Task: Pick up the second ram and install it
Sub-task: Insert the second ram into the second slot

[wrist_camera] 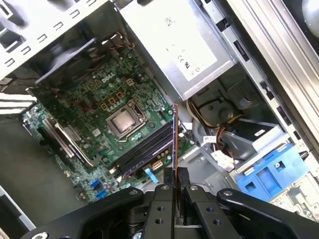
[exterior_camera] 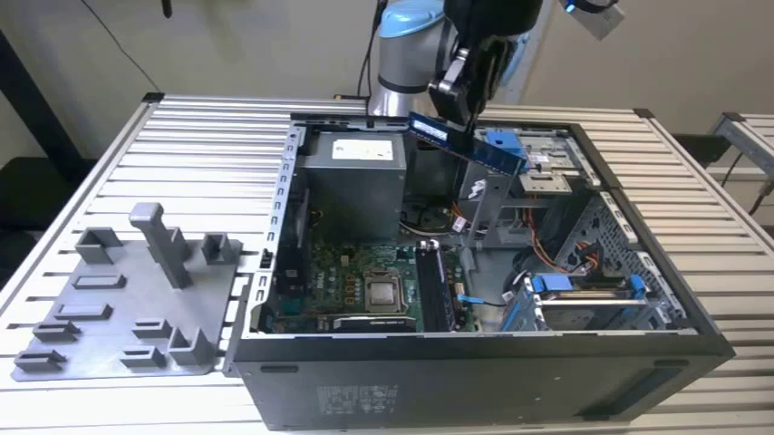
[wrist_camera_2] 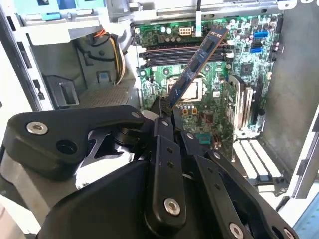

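Observation:
My gripper (exterior_camera: pixel 465 120) is shut on the second ram (exterior_camera: pixel 469 145), a long dark stick with a bluish label, and holds it in the air above the open computer case (exterior_camera: pixel 484 362). In the second wrist view the ram (wrist_camera_2: pixel 197 64) sticks out from between the fingers (wrist_camera_2: pixel 160 110), tilted over the green motherboard (wrist_camera_2: pixel 209 104). In the first wrist view it shows edge-on as a thin line (wrist_camera: pixel 175 139) rising from the gripper (wrist_camera: pixel 175 175). It hangs over the dark memory slots (wrist_camera: pixel 144 149), apart from them. The slots (exterior_camera: pixel 436 285) lie deep inside the case.
A grey holder tray (exterior_camera: pixel 133 299) with upright posts lies on the slatted table at the exterior view's left. Inside the case are a grey power supply (exterior_camera: pixel 353 177), a processor (exterior_camera: pixel 384 292), loose cables (wrist_camera: pixel 214 124) and a blue drive bracket (exterior_camera: pixel 581 285).

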Motion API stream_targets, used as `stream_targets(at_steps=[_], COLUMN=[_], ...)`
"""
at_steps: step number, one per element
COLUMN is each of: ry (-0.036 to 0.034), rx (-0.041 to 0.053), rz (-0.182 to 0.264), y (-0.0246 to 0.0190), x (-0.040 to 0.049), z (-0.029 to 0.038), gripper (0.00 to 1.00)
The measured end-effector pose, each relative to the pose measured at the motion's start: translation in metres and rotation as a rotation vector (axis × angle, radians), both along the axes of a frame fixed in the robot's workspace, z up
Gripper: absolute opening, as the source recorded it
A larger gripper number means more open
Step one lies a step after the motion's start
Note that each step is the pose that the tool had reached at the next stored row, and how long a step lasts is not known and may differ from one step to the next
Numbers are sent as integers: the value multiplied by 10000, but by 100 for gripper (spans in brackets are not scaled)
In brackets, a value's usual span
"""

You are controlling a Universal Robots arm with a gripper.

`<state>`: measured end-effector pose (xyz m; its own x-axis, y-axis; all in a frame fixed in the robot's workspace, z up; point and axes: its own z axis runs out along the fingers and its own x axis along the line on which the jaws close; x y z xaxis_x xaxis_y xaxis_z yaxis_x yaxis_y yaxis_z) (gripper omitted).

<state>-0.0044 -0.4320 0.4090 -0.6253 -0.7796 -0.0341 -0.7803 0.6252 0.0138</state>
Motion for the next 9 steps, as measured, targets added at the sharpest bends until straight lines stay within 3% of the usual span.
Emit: stream_targets(at_steps=[9], ry=[0], rx=[0], rz=[-1246], y=[-1], x=[0], z=[-12], gripper=[14])
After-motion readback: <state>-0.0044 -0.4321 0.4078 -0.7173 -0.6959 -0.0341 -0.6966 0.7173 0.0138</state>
